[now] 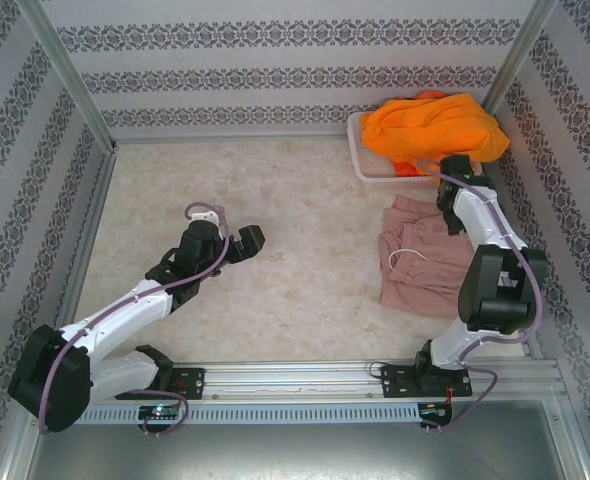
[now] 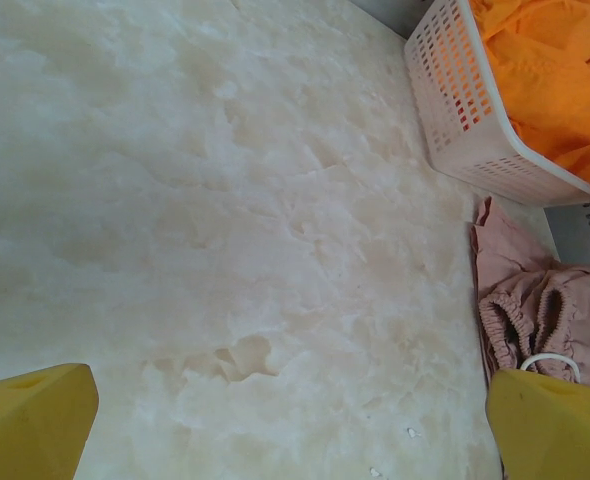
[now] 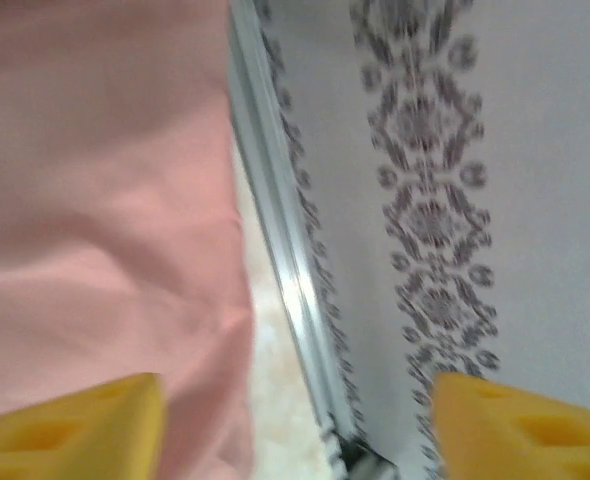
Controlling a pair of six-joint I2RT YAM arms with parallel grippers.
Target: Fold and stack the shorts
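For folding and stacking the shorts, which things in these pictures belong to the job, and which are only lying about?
Belong to the job:
dusty pink cloth shorts, lying rumpled;
bright orange cloth shorts, heaped.

Only lying about:
white plastic mesh basket under the orange heap;
beige marbled table;
patterned wall panels.

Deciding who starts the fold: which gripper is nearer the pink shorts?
Right. The right gripper hangs over the pink shorts' far edge; the left gripper sits over bare table, well off to their left.
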